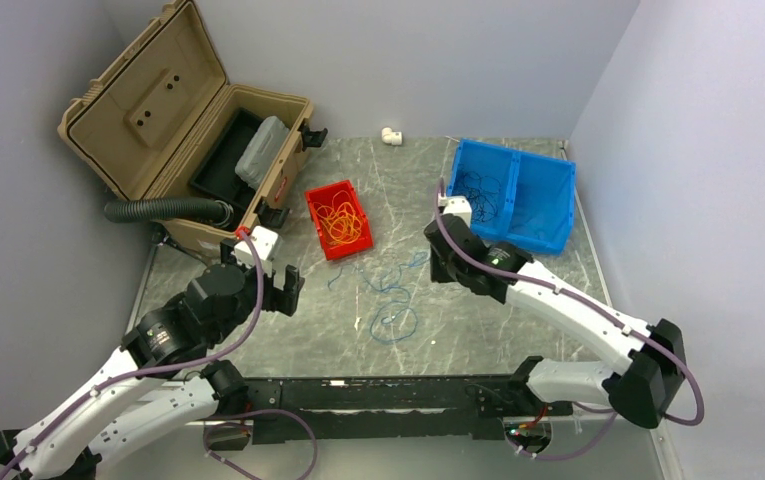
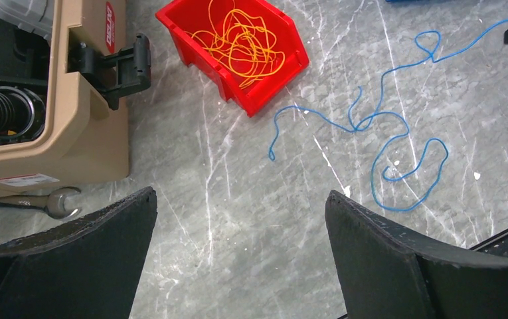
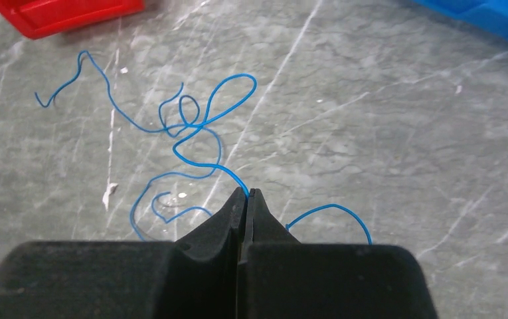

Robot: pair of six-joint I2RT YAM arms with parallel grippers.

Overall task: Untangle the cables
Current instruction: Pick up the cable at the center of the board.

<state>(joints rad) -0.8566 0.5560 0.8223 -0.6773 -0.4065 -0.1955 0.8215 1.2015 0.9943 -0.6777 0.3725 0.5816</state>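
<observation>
Loose blue cables [image 1: 395, 325] sprawl over the middle of the grey table [image 1: 518, 330]. My right gripper [image 3: 246, 193] is shut on one blue cable [image 3: 201, 123] that runs out from its tips into a knotted loop; another blue arc [image 3: 334, 209] curves beside the right finger. In the top view the right gripper [image 1: 436, 260] sits at the strand's right end. My left gripper [image 2: 241, 196] hovers open over bare table, left of the blue cables [image 2: 397, 143]. Orange cables [image 2: 241, 43] fill a red bin [image 2: 267, 93]. Dark cables [image 1: 483, 190] lie in a blue bin [image 1: 558, 200].
An open tan toolbox [image 1: 148, 100] with a black ribbed hose [image 1: 163, 209] stands at the back left. A wrench [image 2: 55, 201] lies by its front wall. A small white fitting [image 1: 391, 135] sits at the back edge. Walls close in on both sides.
</observation>
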